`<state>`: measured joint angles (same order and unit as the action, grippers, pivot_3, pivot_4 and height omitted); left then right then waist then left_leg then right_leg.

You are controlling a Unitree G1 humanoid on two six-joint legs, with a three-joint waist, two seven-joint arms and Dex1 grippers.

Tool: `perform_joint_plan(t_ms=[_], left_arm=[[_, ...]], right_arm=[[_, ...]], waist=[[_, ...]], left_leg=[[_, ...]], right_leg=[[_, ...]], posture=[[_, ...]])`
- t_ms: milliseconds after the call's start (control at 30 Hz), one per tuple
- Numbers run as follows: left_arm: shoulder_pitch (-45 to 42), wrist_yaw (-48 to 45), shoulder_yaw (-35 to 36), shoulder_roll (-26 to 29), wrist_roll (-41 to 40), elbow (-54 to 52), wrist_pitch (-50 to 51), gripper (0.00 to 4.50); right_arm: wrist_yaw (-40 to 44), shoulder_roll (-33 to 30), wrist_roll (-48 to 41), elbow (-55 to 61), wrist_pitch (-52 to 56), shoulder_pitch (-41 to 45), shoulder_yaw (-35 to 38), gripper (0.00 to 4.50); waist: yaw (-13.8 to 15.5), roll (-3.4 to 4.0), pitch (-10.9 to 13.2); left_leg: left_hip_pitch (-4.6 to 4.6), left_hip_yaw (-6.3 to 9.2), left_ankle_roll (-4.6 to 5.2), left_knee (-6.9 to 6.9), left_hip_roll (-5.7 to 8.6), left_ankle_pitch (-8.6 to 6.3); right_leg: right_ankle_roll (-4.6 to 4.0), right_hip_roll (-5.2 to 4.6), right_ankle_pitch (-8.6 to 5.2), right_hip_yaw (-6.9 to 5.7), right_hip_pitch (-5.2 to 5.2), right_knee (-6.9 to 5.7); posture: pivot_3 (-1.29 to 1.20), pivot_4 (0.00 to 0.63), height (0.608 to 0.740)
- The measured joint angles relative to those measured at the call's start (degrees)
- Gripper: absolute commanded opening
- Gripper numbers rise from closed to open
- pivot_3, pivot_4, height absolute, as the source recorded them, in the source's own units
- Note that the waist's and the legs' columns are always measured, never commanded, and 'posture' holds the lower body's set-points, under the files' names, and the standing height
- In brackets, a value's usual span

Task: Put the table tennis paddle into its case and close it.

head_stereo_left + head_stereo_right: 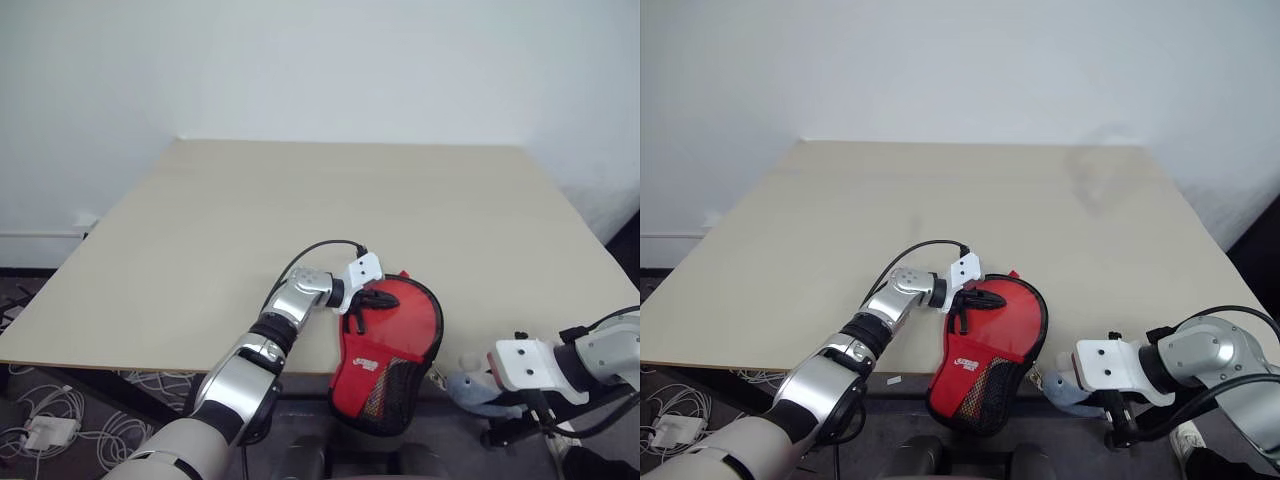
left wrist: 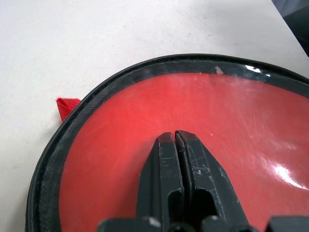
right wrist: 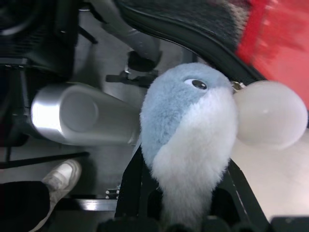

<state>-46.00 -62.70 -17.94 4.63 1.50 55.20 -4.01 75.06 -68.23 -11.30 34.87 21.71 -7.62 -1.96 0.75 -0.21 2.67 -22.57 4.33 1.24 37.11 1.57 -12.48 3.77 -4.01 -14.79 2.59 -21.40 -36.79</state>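
Red fabric is your landmark: the case lies at the near edge of the surface, round head on the top, narrow mesh end hanging over the edge toward you. Its long axis runs from the far side of the surface toward you, tilted a little.

Your left tool sits on the round head of the case, its 2 fingers pressed together and resting on a glossy red face inside the black zipper rim, which I take to be the outer cover of the case.

Your right tool hangs off the surface, just beside the hanging end of the case, pinching a grey-and-white plush charm that seems tied to the zipper. So the right arm is nearer the zipper; closing likely means pulling the charm along the rim while the left pins the case.
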Motion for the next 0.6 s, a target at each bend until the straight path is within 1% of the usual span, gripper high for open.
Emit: perform_joint_plan(t_ms=[367, 500, 600], left_arm=[[-1.0, -0.1, -0.2, 0.0, 0.3, 0.9, 0.0, 0.0], [-1.2, -0.2, -0.2, 0.0, 0.3, 1.2, 0.0, 0.0], [-1.4, -0.5, -0.2, 0.0, 0.4, 1.4, 0.0, 0.0]], right_arm=[[-1.4, -0.1, -0.3, 6.4, 0.4, -4.8, 1.0, 0.45], [-1.7, -0.7, 2.4, 4.1, -3.9, -6.8, 0.9, 0.45], [-1.7, -1.4, 2.7, 3.3, -6.8, -9.0, 2.0, 0.45]], waist=[[0.1, -0.13, 0.0], [0.1, -0.22, 0.0], [0.1, -0.22, 0.0]], left_leg=[[-0.03, 0.05, 0.0, 0.06, 0.0, -0.05], [-0.03, 0.05, 0.0, 0.1, -0.01, -0.08], [-0.04, 0.04, 0.02, 0.12, 0.0, -0.11]], right_leg=[[0.02, -0.02, -0.02, -0.07, 0.03, 0.04], [0.02, -0.02, -0.02, -0.08, 0.04, 0.04], [0.02, -0.03, -0.02, -0.08, 0.06, 0.04]], posture=[[0.0, 0.0, 0.734], [0.0, 0.0, 0.734], [0.0, 0.0, 0.734]])
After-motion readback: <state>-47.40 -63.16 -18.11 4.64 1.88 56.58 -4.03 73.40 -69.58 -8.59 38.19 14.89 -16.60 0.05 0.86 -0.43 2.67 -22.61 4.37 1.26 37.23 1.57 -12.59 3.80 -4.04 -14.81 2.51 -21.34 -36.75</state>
